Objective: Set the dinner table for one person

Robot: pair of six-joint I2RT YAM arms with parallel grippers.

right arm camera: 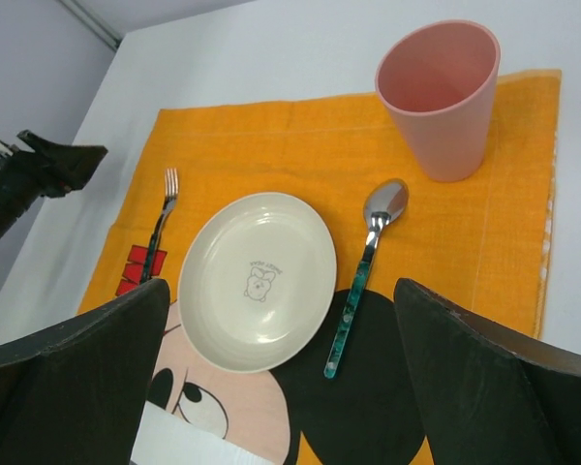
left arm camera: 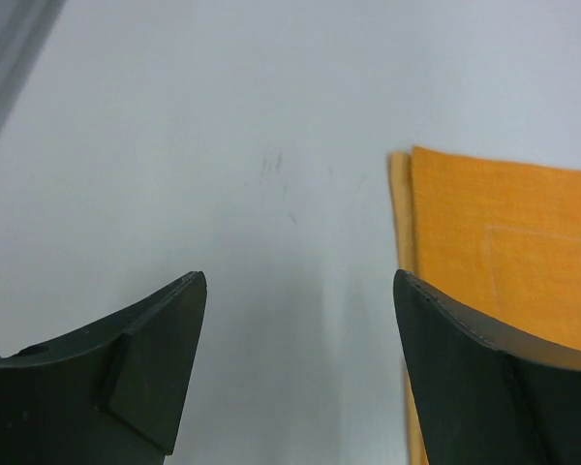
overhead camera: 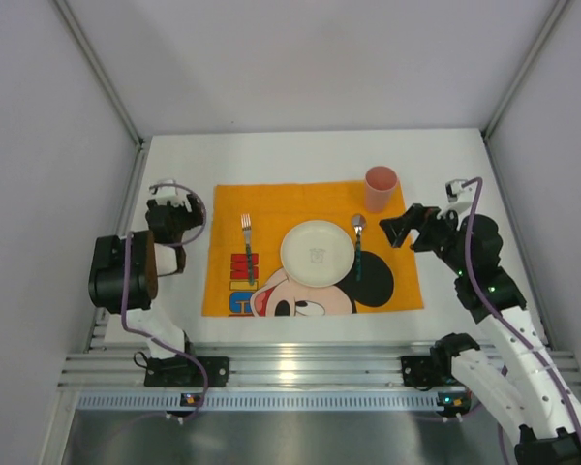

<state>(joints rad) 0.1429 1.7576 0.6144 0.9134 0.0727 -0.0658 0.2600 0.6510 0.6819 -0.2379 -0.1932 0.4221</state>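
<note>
My left pincer (left arm camera: 295, 291) and right pincer (right arm camera: 281, 286) both gape wide, holding nothing, above the white tabletop (overhead camera: 300, 150) whose orange mat (overhead camera: 271, 203) carries 1 plate (overhead camera: 317, 254), 1 fork (overhead camera: 246, 242), 1 spoon (overhead camera: 358, 248) and 1 cup (overhead camera: 381, 187), so setting looks finished and next I'd just pull both arms home.

The dinner table (overhead camera: 300, 160) I work on is plain matte white. One orange cartoon-mouse placemat (overhead camera: 271, 208) lies flat on it, centred left to right, toward the near edge.
</note>
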